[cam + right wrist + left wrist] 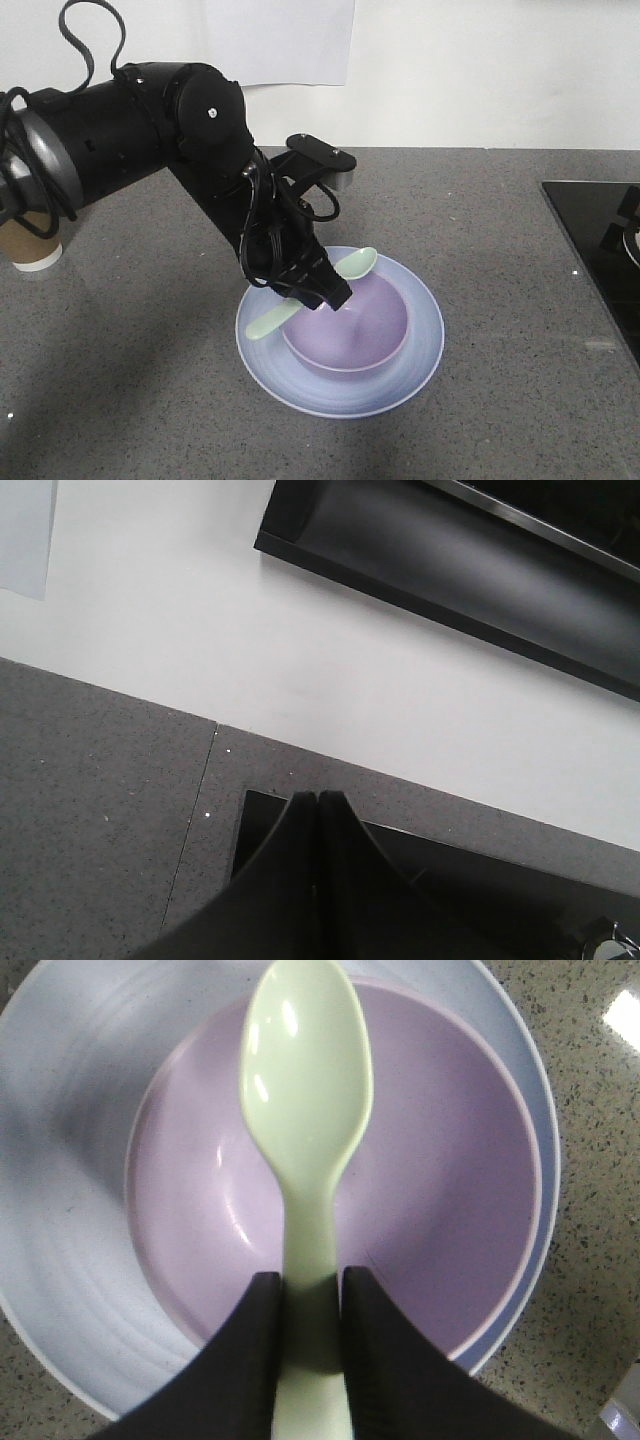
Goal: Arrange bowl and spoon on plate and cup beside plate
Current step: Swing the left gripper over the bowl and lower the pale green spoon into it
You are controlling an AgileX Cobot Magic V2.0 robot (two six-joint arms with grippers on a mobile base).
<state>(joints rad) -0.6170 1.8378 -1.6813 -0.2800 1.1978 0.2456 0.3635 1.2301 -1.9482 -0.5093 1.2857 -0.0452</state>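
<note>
Left gripper (pixel 308 1335) pinches the spoon (pixel 305 1120) on its flat handle, scoop out over the bowl (pixel 352 325) at frame centre. Spoon looks like light, stiff, glossy plastic, probably slippery; the mid-handle grip looks right. Bowl is smooth lavender plastic, seated in the pale blue rimmed plate (pixel 415 375). Paper cup (pixel 30 245) is at left edge, soft-walled, so squeeze gently. Right gripper (pixel 318 870) has fingers pressed together, holding nothing.

Lavender bowl (pixel 348 325) sits upright on the pale blue plate (pixel 420 350). Mint spoon (pixel 350 266) hangs tilted over the bowl, handle pinched in my jaws. Brown cup (pixel 30 246) stands far left.
</note>
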